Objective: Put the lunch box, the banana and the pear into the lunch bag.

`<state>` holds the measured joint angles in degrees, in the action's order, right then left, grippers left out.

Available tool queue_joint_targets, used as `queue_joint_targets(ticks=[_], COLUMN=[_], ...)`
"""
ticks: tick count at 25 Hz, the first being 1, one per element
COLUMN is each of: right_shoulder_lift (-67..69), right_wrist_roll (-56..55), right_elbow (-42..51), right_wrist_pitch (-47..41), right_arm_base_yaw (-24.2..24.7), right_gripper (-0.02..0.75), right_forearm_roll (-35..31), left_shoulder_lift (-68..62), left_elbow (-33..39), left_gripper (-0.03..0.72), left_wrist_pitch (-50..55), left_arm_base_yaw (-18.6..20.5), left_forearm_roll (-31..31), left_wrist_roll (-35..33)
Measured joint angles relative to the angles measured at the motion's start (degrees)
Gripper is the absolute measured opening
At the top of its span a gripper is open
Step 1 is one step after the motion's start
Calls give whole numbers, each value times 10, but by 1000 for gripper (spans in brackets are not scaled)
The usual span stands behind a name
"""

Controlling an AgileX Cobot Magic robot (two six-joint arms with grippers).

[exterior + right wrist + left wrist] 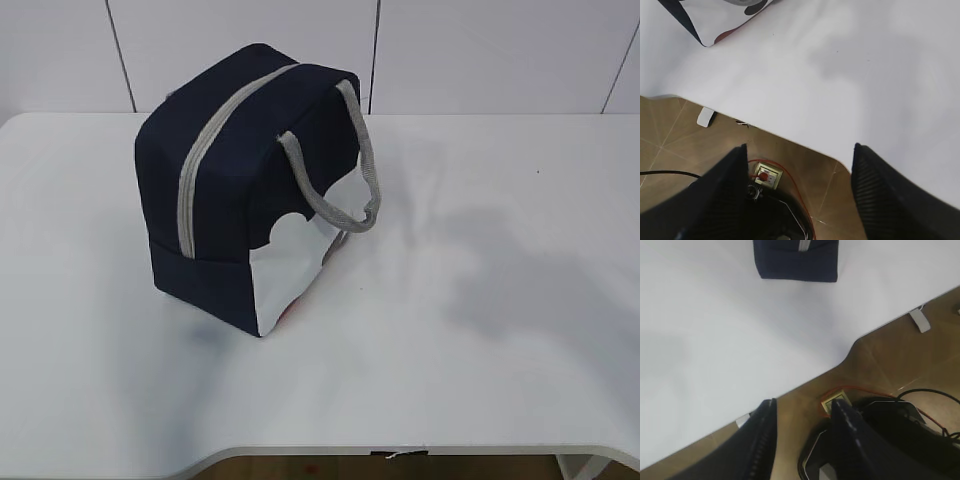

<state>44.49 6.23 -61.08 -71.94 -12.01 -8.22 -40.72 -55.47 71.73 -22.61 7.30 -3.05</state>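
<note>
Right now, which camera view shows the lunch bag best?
The exterior view: the whole lunch bag stands on the table, zipper shut, grey handles visible. The left wrist view catches only its navy end at the top edge; the right wrist view only a white corner.

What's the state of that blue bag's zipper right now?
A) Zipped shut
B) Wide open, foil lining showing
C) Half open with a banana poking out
A: on the lunch bag the grey zipper runs closed over the top and down the front, with no lining or fruit showing.
</note>
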Motion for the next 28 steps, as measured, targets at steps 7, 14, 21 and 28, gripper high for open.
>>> queue_joint_targets(ticks=[7,14,21,28], right_shoulder_lift=[-136,-237,-282,-282], right_wrist_roll=[-2,-2,-3,-3], right_elbow=[94,191,291,328], right_wrist_pitch=[-4,-6,7,54], right_arm_base_yaw=[0,0,0,0], right_gripper=[515,515,515,514], right_forearm_roll=[20,43,75,82], left_shoulder_lift=[140,214,225,225], left_elbow=[95,173,235,255], left_gripper=[277,277,277,277], left_wrist_pitch=[4,1,-28,-80], left_arm_base_yaw=[0,0,0,0], left_forearm_roll=[-43,-48,-53,-54], left_wrist_roll=[0,0,0,0])
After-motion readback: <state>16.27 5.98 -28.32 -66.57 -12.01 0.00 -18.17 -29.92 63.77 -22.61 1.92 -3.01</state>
